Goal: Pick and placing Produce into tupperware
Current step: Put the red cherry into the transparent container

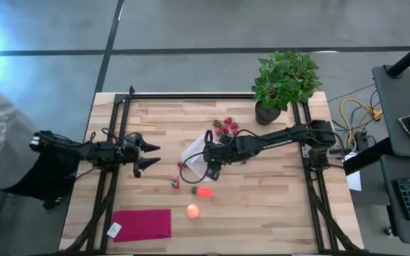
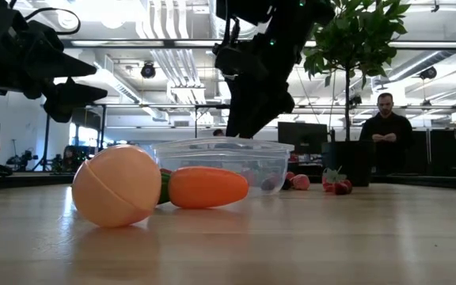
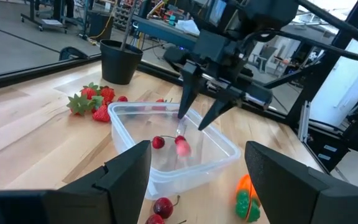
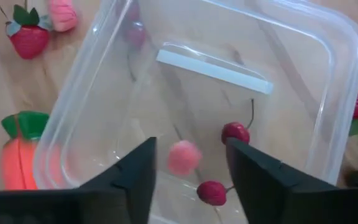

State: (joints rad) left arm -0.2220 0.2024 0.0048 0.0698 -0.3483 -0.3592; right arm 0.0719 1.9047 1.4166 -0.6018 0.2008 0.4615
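From where I sit, the nearest pieces are the pale orange round fruit (image 1: pixel 192 210) and, just beyond it, the orange-red carrot-shaped piece with a green end (image 1: pixel 203 190), both lying loose on the wooden table (image 1: pixel 276 206) outside the container. Past them stands the small clear square plastic tupperware (image 1: pixel 196 158), with two dark-red cherries (image 4: pixel 235 132) on stems and a pale pink round piece (image 4: pixel 183 156) inside it.

My right pincer (image 4: pixel 188 167) hangs directly over the tupperware, fingers parted and empty — the pink piece sits below the gap, and I judge it is just let go, though I can't tell whether it has settled on the floor. The risk I see: those fingertips are close to the thin walls, so a careless lift or sideways pull could catch the rim and drag or tip the light container, spilling the cherries. The round fruit may also roll if nudged.

The left pincer (image 1: pixel 150 156) waits well to the left, spread wide, holding nothing.

Farther off, red strawberries (image 1: pixel 227 127) lie near the dark pot of a leafy green plant (image 1: pixel 285 82). A couple of small dark-red pieces (image 1: pixel 176 182) beside the tupperware are cherries on stems. In the level view the arm hangs above the container, and the magenta cloth (image 1: pixel 142 224) is not visible there at all.
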